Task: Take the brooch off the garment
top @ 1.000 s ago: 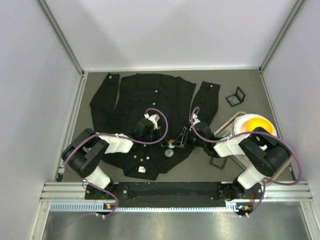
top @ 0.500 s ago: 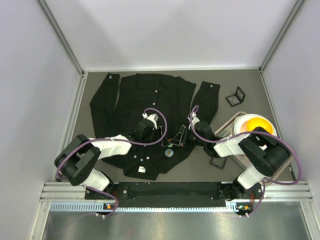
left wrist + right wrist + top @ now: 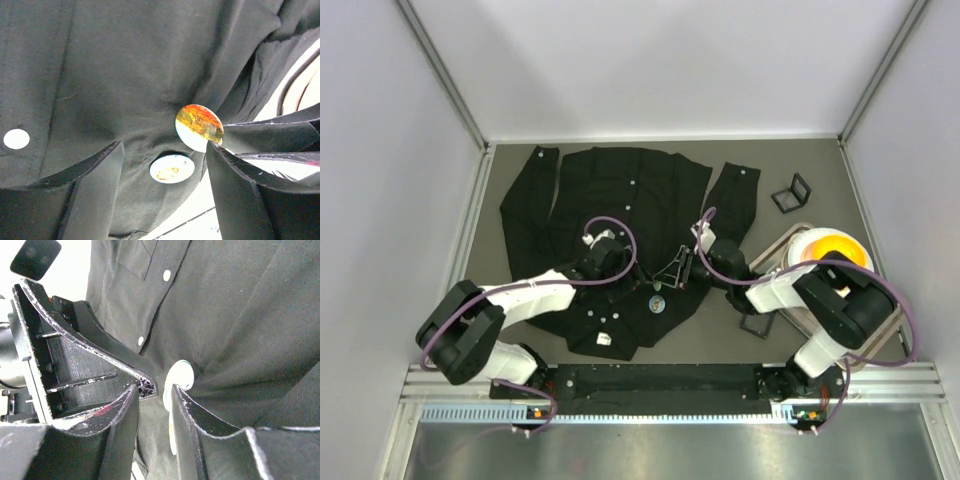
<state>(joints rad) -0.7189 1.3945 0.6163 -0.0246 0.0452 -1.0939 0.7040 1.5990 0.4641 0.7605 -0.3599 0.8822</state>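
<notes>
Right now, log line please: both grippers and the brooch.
left gripper: open, fingertip at brooch edge | right gripper: open, tips beside brooch | brooch: on garment, not yet off

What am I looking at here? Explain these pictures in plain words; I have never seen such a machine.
Two robot arms, the left arm and the right arm, are bolted at the near edge of a table. One picture looks down from above. The other two come from a camera on each wrist. A black shirt lies spread on the table, with a colourful round brooch on it and a paler disc beside that. The left gripper is open over them and holds nothing. The right gripper has its fingers close together at the brooch's edge, but the pictures do not show whether it grips. To the right sit an orange-and-white round object and a small black frame.
</notes>
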